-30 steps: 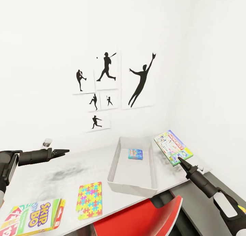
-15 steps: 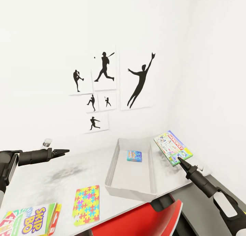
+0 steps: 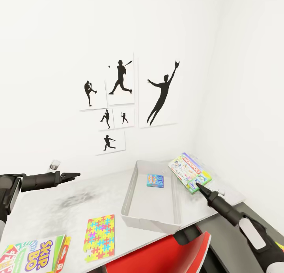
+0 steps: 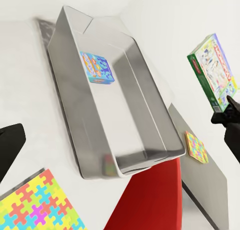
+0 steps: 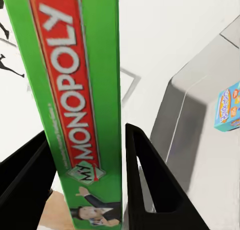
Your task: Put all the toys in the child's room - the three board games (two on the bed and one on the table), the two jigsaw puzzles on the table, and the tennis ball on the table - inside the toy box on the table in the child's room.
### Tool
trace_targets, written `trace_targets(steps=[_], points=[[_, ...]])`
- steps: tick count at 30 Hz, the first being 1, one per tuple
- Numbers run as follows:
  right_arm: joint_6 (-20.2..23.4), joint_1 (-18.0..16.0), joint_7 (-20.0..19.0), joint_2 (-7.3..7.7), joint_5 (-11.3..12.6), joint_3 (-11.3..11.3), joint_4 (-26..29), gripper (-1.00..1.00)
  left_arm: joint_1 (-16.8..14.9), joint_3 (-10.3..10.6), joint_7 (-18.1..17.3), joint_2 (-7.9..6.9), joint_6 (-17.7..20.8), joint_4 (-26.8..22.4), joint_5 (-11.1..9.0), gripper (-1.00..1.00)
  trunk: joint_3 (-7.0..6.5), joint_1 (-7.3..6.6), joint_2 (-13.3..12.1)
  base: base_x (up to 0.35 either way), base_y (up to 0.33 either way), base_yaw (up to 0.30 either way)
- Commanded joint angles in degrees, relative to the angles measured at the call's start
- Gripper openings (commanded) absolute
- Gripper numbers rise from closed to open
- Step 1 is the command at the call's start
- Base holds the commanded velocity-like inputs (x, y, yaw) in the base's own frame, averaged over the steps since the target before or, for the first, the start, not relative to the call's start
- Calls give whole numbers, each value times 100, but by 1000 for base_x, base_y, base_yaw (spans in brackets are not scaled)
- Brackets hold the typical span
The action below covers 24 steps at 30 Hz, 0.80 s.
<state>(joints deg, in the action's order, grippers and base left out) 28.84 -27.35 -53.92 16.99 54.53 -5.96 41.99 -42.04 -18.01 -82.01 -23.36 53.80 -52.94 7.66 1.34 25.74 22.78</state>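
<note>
The right gripper (image 3: 198,186) is clenched on the lower corner of the Monopoly box (image 3: 189,172); in the right wrist view the green edge of the box (image 5: 75,95) is seen pinched between the two dark fingers (image 5: 150,185). The box is held tilted in the air, just past the right wall of the toy box (image 3: 176,194), above the far right corner of the table (image 3: 51,209).

The step in hand is judged to be the delivery of this game into the bin. It is best carried sideways until it hangs wholly over the open interior, then lowered and laid flatter before release, so that no corner is caught on the thin rim. A small blue game box (image 3: 155,180) lies inside near the far wall; the bare floor nearer the front is the better landing spot.

The left gripper (image 3: 73,174) is held over the table's left part, well apart from the bin; whether its jaws are parted cannot be told. A jigsaw puzzle (image 3: 100,232) and the Skip-Bo box (image 3: 33,255) lie by the near edge, not yet put away.
</note>
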Motion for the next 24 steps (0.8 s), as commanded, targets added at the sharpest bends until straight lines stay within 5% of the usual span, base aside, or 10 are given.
trace_targets(steps=[1,7,18,24], points=[[84,-5,202,-58,-22,84,120,-100,-6,-11,-51,6,61,-5,60,100,14,4,14,0,0,0],[1056,-175,1583,-280,-126,271,354,-100,-6,0,-52,15,61,-5,57,100,14,4,14,0,0,0],[1837,-679,2891,-418,-137,305,461,-100,-6,8,-52,16,61,-5,51,100,14,4,14,0,0,0],[2889,-1073,3541,-743,-208,375,478,-100,-6,15,-50,23,61,-5,52,100,14,4,14,0,0,0]])
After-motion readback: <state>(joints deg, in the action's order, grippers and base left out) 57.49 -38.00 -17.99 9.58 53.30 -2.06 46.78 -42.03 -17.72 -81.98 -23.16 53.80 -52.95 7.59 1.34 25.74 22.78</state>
